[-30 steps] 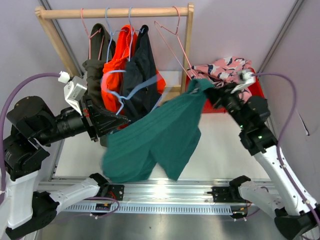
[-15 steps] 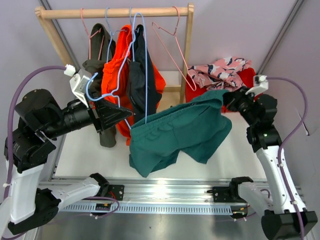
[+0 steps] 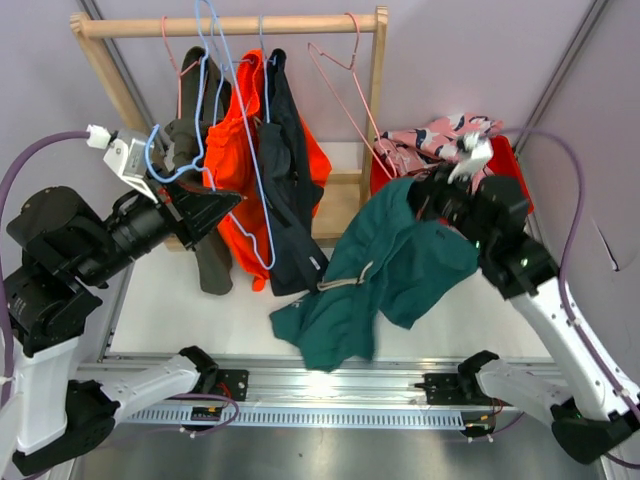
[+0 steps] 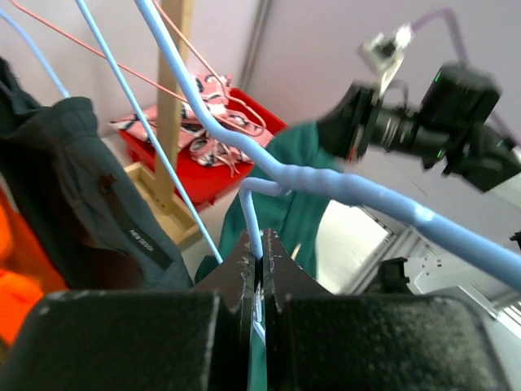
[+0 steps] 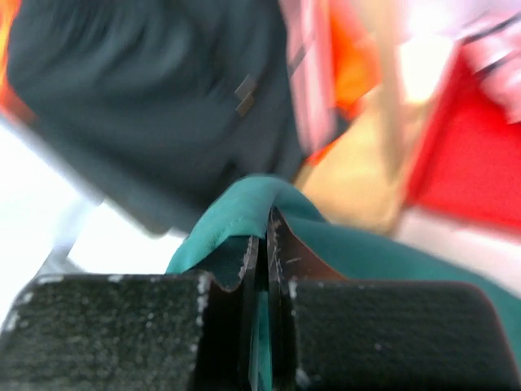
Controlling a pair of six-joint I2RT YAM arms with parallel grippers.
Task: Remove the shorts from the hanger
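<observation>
Your right gripper is clenched on a fold of the teal shorts; the garment hangs free of the blue hanger, near the red bin; its lower folds droop towards the table, and you cannot tell whether they touch it. Your left gripper is clamped on the hanger's wire, beside the navy shorts on the rail. The step in hand appears to be depositing; lift the shorts high enough that the trailing legs pass over the bin wall; bring them above the pink printed shorts lying there; release only when most of the fabric is over the bin. Hold the hanger well apart from the drawstring, which could snag.
</observation>
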